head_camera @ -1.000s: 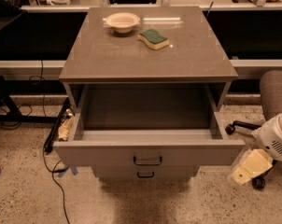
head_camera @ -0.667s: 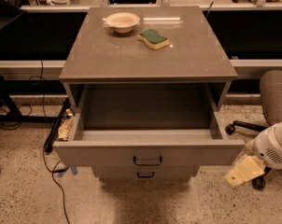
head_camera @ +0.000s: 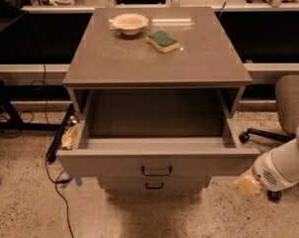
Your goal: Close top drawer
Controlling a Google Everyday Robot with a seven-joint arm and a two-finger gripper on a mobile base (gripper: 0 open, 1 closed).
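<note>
The top drawer [head_camera: 115, 163] is pulled far out of the grey cabinet [head_camera: 236, 100], toward the camera. It looks empty inside. Its wide flat front faces us, with a small dark handle [head_camera: 156, 171] in the middle. The next drawer [head_camera: 124, 183] peeks out under it, with the same kind of handle.

I think the top drawer is hard and stiff. It should not bend or break when pushed. Since it looks empty, it is likely light and should slide in easily. There is no need to grab it. A flat push on the front, near the handle in the middle, looks best. A push at one end might make it go in crooked and get stuck.

The pincer [head_camera: 247, 184] is low on the right, at the tip of the white arm [head_camera: 283, 167]. It is just beside the right end of the drawer front and a bit lower. It does not seem to touch the front. The handle is well apart from it, off to its left. I cannot tell if the pincer is open or closed.

On the worktop [head_camera: 139, 63] a bowl [head_camera: 129, 23] and a sponge [head_camera: 163, 41] sit near the back, away from the top drawer.
</note>
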